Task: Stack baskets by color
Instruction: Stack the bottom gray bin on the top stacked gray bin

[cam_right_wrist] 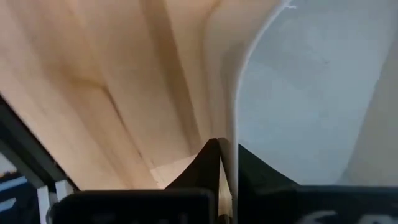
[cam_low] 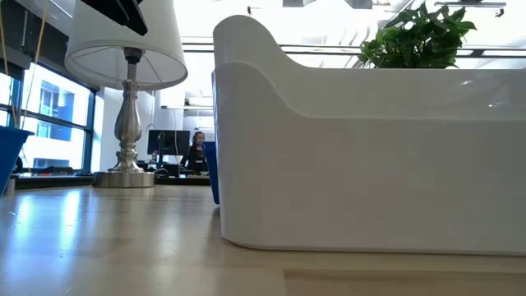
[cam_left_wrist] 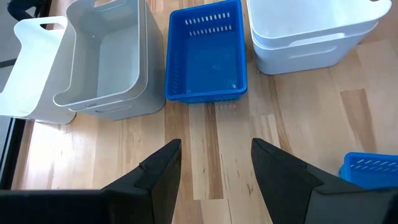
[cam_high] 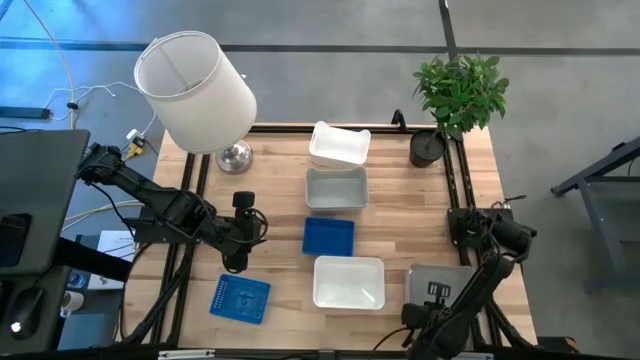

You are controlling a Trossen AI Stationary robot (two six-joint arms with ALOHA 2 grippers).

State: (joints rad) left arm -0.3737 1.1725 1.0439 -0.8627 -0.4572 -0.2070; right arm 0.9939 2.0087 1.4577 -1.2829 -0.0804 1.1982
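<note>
**Stacking half done, blue pair still apart**

On the counter [cam_high: 280, 270], the white baskets [cam_left_wrist: 311, 37] sit nested ahead of the left gripper [cam_left_wrist: 214, 165], whose fingers stand wide and empty. A grey pair [cam_left_wrist: 106, 62] looks nested too. One blue basket [cam_left_wrist: 205, 53] lies straight beyond those fingers, another blue basket [cam_left_wrist: 373, 169] just beside them, not yet joined. At the near corner, the right gripper [cam_right_wrist: 227, 155] has its fingers pinched onto the rim of a clear-grey basket [cam_high: 440, 283], which still needs a home.
</note>
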